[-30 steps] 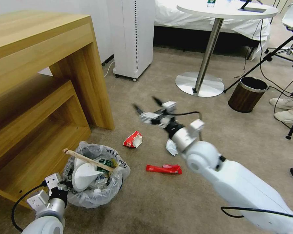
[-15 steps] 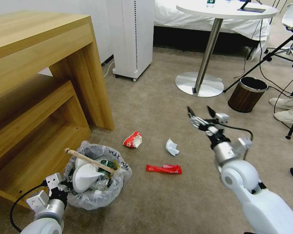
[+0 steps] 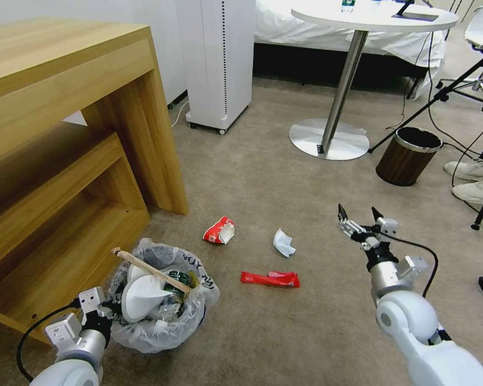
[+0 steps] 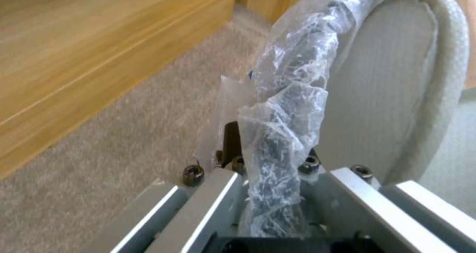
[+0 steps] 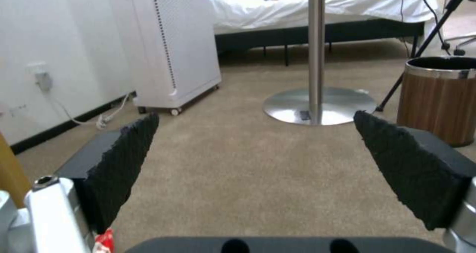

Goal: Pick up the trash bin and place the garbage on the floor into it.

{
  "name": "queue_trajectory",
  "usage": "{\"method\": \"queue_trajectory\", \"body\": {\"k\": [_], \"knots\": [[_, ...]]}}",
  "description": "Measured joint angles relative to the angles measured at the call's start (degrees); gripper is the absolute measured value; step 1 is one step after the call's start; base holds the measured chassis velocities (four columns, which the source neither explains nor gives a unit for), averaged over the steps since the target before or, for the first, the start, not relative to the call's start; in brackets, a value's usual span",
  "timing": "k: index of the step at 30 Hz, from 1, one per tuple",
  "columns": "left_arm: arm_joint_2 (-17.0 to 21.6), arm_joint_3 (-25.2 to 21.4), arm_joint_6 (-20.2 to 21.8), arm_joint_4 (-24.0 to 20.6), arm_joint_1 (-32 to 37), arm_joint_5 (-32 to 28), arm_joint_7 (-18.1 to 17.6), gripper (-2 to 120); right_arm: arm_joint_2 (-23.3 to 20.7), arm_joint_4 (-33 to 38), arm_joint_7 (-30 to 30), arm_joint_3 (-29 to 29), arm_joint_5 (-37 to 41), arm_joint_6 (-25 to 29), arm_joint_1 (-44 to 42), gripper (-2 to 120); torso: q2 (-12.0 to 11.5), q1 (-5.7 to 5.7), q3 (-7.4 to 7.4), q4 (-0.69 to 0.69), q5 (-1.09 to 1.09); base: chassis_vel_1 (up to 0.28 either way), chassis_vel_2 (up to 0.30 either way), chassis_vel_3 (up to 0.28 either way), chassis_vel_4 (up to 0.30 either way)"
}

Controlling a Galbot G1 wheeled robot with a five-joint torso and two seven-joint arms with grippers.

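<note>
The trash bin (image 3: 161,316), lined with a clear wrinkly bag, hangs at the lower left with my left gripper (image 3: 105,312) shut on its rim. In the left wrist view the bag-covered rim (image 4: 282,134) runs between the left gripper's (image 4: 270,182) jaws. A white slipper (image 3: 140,292), a wooden stick (image 3: 151,271) and a green-labelled bottle (image 3: 177,279) sit in the bin. On the beige floor (image 3: 263,177) lie a red-and-white wrapper (image 3: 219,230), a white-blue paper scrap (image 3: 283,242) and a flat red wrapper (image 3: 270,278). My right gripper (image 3: 360,216) hovers open to the right of the scrap, its pads (image 5: 131,152) wide apart with nothing between them.
A wooden desk (image 3: 64,134) with a low shelf stands on the left. Farther off are a white tower unit (image 3: 220,64), a round table's metal base (image 3: 329,140) and a brown wood-grain bin (image 3: 408,155). Tripod legs and a person's shoes (image 3: 469,179) line the right edge.
My right arm has swung from above the litter to the right and back toward me, still open. The held bin has shifted slightly nearer.
</note>
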Motion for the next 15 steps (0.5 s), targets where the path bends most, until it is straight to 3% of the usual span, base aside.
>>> {"method": "queue_trajectory", "body": {"k": [15], "knots": [[1.7,-0.9,0.6,-1.2,1.4,-1.2,-0.1,0,2.4,-1.5,-1.2,-1.7,-3.5,1.5,-1.6,100,0.0,0.01,0.00,0.00,0.00,0.000,0.000,0.000,0.000]]}}
